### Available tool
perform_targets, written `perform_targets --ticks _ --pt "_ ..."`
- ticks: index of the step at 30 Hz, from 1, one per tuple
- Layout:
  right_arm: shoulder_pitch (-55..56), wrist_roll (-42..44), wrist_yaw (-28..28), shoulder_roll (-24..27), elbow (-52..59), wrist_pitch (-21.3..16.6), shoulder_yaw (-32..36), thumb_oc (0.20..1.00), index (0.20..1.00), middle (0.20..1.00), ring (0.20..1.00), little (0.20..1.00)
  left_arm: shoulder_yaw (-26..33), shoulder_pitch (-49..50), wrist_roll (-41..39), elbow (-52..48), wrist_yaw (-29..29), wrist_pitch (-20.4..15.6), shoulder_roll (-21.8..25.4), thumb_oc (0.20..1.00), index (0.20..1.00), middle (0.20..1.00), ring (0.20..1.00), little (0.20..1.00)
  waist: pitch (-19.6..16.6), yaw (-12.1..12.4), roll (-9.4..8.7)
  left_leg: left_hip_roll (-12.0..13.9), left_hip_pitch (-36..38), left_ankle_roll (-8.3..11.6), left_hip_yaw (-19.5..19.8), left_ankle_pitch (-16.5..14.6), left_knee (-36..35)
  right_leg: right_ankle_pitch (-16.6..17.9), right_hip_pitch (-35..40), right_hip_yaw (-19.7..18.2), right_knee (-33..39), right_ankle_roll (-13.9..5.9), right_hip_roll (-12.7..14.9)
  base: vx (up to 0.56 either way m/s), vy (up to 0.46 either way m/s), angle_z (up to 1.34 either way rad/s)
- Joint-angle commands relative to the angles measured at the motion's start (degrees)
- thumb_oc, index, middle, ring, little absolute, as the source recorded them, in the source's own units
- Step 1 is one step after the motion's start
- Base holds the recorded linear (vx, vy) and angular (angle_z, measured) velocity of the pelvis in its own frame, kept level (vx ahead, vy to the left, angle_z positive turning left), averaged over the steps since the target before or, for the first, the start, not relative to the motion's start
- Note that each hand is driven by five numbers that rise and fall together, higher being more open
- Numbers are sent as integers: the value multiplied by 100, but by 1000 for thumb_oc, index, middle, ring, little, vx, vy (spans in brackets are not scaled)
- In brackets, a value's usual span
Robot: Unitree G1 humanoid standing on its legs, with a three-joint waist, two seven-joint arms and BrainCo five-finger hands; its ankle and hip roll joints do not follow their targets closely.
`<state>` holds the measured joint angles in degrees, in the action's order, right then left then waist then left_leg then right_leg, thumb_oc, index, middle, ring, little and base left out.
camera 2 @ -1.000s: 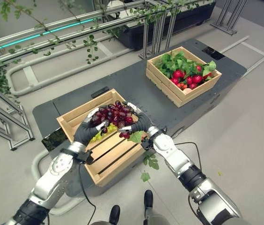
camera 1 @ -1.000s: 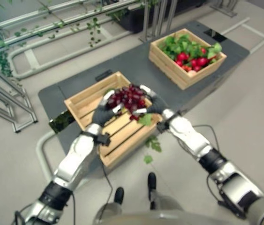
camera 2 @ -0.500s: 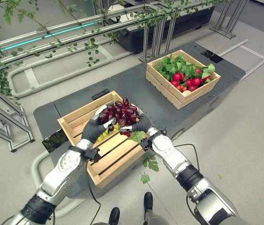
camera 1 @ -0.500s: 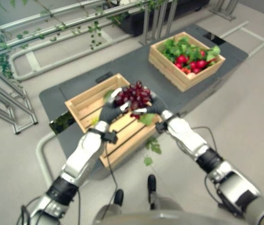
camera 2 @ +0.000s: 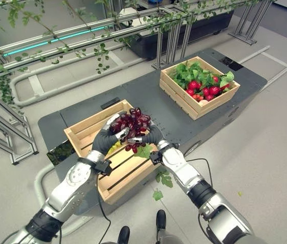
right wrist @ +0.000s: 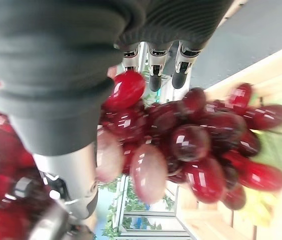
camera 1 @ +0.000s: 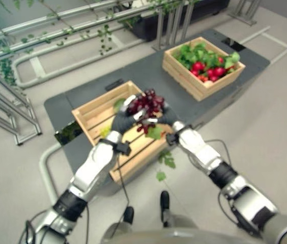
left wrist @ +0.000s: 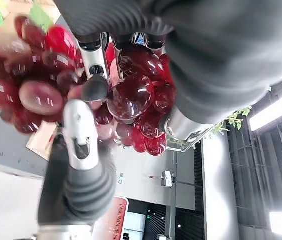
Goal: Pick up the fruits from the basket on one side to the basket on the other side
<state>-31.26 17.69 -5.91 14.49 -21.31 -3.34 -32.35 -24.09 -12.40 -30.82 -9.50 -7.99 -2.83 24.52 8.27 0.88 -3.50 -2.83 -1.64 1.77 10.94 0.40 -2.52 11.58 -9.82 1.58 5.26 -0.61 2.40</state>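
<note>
Fingers (camera 2: 117, 121) of left hand curled round red grapes (camera 2: 132, 123), right hand open beside them, stem hidden, above wooden crate (camera 2: 82, 133).

Dark grey platform (camera 2: 153, 109) before me carries two wooden crates: near crate (camera 2: 90, 133) by my arms, far crate (camera 2: 181, 99) beyond it, well apart.

Platform (camera 2: 148, 104): carries both crates, well apart.
Near crate (camera 2: 85, 133): on the platform's left part, nearest the robot.
Far crate (camera 2: 176, 92): on the right part, farther back (fruit and leaves inside).
Grape bunch (camera 2: 132, 123): above the near crate, between left hand (camera 2: 109, 139) and right hand (camera 2: 151, 136).
Rails (camera 2: 57, 38): behind the platform.
</note>
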Motion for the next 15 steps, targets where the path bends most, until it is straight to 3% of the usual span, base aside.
perform_targets --ticks 1,15 --pt "-256 326 -81 -526 -97 -344 -68 1000 1000 1000 1000 1000 -356 -901 -293 -277 48 -487 -275 200 200 200 200 200 -289 111 -36 -240 -10 -211 348 -371 -238 -931 327 -21 -26 -492 -124 1 4 4" --pt "-574 567 -238 -727 -344 -427 -168 1000 1000 1000 1000 1000 -813 -1190 -529 -400 59 -484 -413 200 200 200 200 200 -248 170 -67 -256 -22 -223 367 -371 -233 -910 334 10 -26 -497 -98 0 1 1"
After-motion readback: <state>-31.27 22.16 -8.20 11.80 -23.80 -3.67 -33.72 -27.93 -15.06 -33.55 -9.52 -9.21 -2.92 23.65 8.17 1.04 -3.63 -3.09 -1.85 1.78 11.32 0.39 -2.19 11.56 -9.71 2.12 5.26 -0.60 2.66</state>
